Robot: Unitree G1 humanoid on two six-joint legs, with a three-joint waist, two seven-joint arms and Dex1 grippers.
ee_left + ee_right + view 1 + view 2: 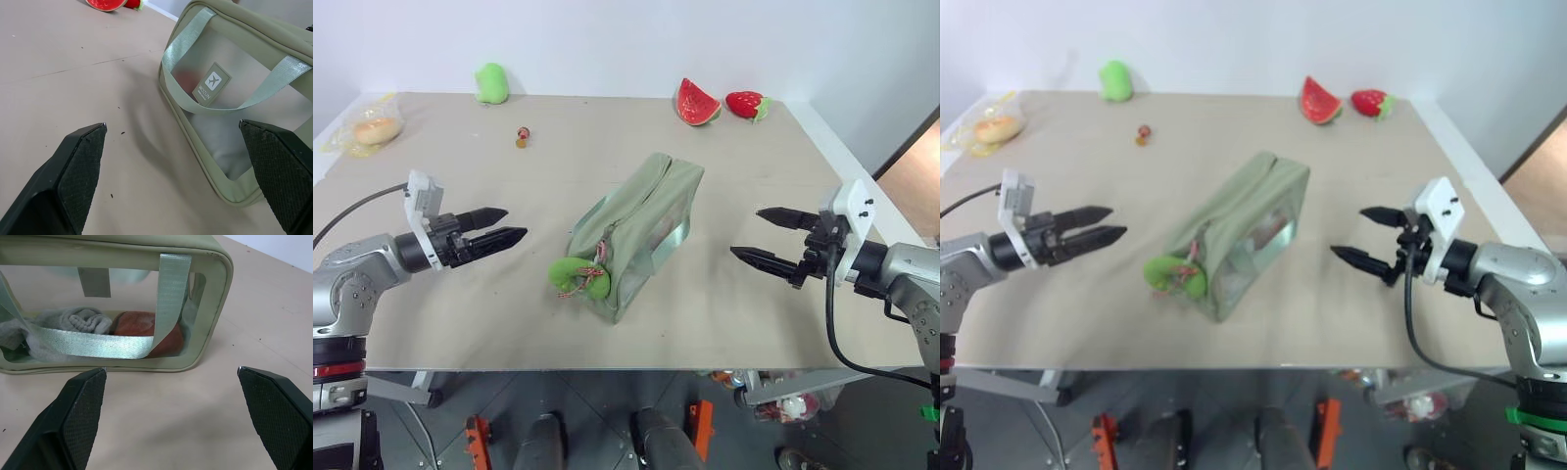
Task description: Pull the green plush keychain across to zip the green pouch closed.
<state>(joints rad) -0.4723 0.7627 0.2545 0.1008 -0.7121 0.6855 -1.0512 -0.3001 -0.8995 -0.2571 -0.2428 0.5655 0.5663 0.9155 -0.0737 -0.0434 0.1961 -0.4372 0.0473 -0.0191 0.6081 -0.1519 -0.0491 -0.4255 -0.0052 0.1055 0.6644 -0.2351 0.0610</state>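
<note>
Green pouch point(641, 230): lying mid-desk point(754, 323), green plush keychain point(578, 278) hanging at its near end. Left gripper point(501, 225) and right gripper point(766, 236): hovering well apart on either side, jaws gaping wide, gripping nothing.

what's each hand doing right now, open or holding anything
left hand: open, holding nothing
right hand: open, holding nothing

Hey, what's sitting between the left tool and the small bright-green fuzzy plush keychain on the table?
Nothing: in the left eye view, only bare tan tabletop separates the open left tool from the keychain.
</note>
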